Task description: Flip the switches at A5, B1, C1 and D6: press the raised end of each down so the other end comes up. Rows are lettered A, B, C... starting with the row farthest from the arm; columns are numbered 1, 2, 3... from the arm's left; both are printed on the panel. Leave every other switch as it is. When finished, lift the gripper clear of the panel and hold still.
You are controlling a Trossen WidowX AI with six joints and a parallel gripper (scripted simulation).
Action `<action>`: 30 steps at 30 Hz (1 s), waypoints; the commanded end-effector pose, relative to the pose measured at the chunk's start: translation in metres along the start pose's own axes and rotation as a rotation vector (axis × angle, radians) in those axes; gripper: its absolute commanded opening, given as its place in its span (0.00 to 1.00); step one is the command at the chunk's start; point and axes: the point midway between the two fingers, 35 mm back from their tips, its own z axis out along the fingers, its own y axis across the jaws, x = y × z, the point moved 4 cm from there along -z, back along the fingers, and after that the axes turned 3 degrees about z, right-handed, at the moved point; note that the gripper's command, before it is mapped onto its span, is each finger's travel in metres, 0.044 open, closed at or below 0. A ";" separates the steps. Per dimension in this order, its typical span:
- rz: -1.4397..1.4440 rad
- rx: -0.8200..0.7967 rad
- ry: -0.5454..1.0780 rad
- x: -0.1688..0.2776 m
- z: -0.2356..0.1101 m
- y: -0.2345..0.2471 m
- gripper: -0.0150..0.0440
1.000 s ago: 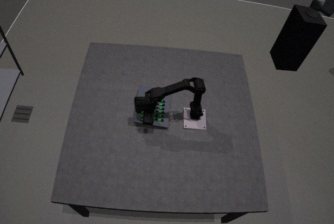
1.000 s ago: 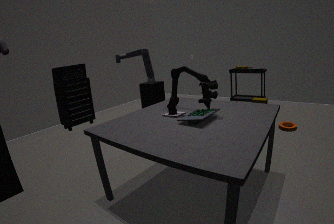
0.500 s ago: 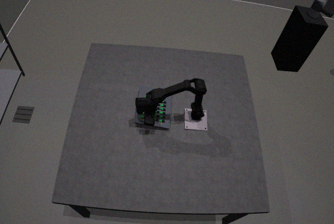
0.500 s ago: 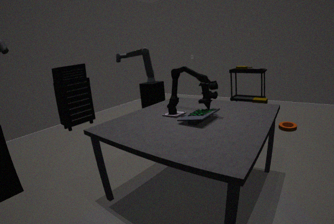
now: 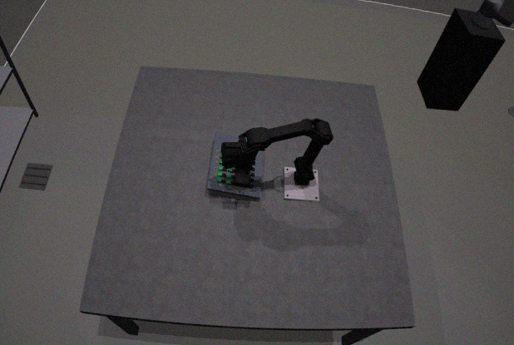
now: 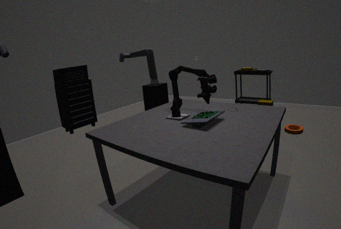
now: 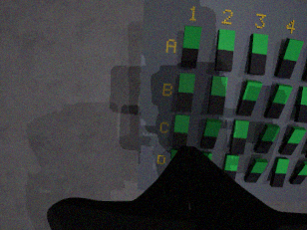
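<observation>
The grey switch panel (image 5: 213,184) (image 6: 190,121) (image 7: 164,9) lies on the table in front of the arm. It carries rows of rocker switches with green ends. Yellow row letters and column numbers are printed on it. In the wrist view I see switch A1 (image 7: 192,46), switch B1 (image 7: 185,91) and switch C1 (image 7: 180,127), each with its green half towards the far side. My gripper (image 5: 244,179) (image 6: 207,101) (image 7: 186,153) is shut and empty. It hangs a little above the panel's near left corner, and its tip covers the D1 spot. Columns 5 and 6 lie partly outside the wrist view.
The arm's white base plate (image 5: 291,194) (image 6: 179,117) sits right beside the panel on the table (image 5: 249,271) (image 6: 193,149). Off the table stand a black pedestal (image 5: 457,63) (image 6: 155,94) with another arm, a drawer cabinet (image 6: 74,97), a cart (image 6: 252,86) and an orange ring (image 6: 293,128).
</observation>
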 end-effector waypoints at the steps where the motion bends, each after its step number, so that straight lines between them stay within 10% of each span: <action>1: -0.002 0.006 0.012 0.027 0.003 -0.002 0.25; 30: -0.002 0.004 -0.015 0.030 0.058 -0.002 0.25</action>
